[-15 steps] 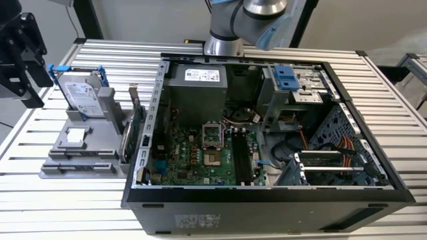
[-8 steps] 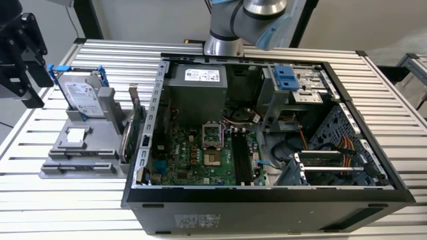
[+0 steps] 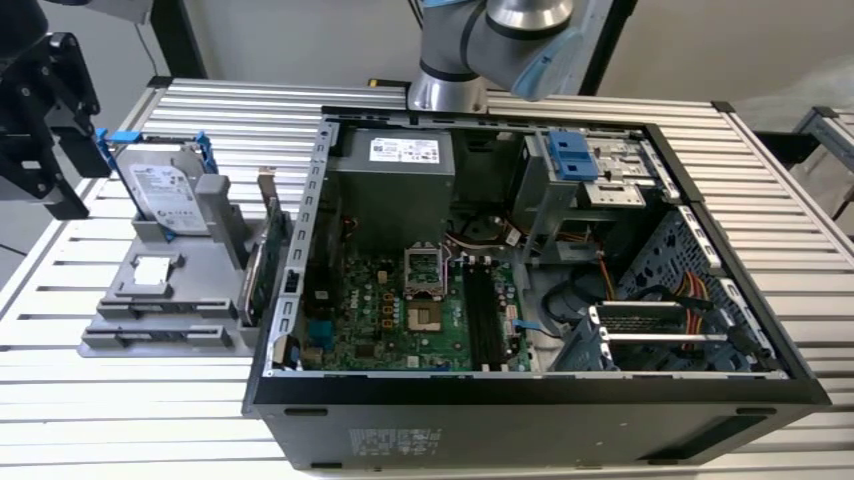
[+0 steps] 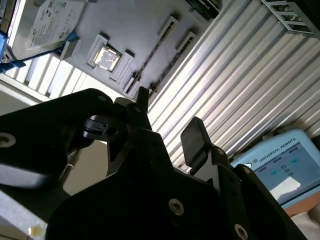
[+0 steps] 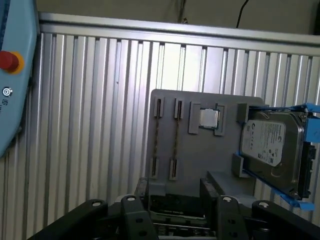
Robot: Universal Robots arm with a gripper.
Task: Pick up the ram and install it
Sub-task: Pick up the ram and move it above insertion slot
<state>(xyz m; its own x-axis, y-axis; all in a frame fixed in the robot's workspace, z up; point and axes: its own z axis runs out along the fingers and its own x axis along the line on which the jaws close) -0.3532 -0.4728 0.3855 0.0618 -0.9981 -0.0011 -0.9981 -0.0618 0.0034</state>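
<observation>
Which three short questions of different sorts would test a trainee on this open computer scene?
1. True or false: the black two-fingered hand is shut on a part.
2. In the exterior view, where does the silver hard drive in its blue frame stand? A: on the grey plastic holder, at the exterior view's left of the black computer case; B: inside that case; C: in the hand.
3. In the first wrist view, what is the small square silvery part lying on the holder beside the hard drive?
Key: 1 false, it is open and empty; 2 A; 3 a processor chip.
</observation>
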